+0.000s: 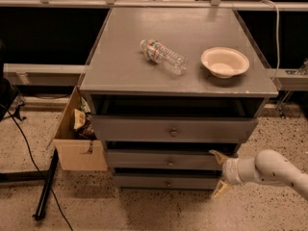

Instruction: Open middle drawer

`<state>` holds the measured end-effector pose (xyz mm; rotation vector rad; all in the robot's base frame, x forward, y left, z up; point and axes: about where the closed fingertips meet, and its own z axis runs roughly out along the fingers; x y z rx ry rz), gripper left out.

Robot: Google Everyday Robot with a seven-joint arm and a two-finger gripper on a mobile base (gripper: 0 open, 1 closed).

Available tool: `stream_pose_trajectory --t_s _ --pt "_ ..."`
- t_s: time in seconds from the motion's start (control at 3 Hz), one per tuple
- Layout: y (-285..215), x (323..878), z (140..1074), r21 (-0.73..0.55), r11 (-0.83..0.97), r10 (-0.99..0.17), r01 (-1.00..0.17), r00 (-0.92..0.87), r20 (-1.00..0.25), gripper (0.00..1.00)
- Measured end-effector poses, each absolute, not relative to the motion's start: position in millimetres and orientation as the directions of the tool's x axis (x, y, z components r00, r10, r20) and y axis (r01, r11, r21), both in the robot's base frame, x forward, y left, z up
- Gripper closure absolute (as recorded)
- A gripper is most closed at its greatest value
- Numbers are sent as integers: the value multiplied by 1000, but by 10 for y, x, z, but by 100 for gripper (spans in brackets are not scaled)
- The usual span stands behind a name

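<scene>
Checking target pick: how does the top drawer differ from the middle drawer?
The top drawer has a taller front and juts further out; the middle drawer has a shorter front, set further back. The gripper, open, sits by the middle drawer's right end, not the top drawer's. Both are grey with one centre knob.
</scene>
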<state>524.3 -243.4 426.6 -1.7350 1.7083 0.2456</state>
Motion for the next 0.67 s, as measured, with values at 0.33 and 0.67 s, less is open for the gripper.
stream_pose_trajectory --t_s 0.33,0.67 --pt "-2381 5359 4245 -345 80 -816 -935 137 -561 0" --pt "-2349 5458 4225 -357 73 -821 -931 148 -552 0"
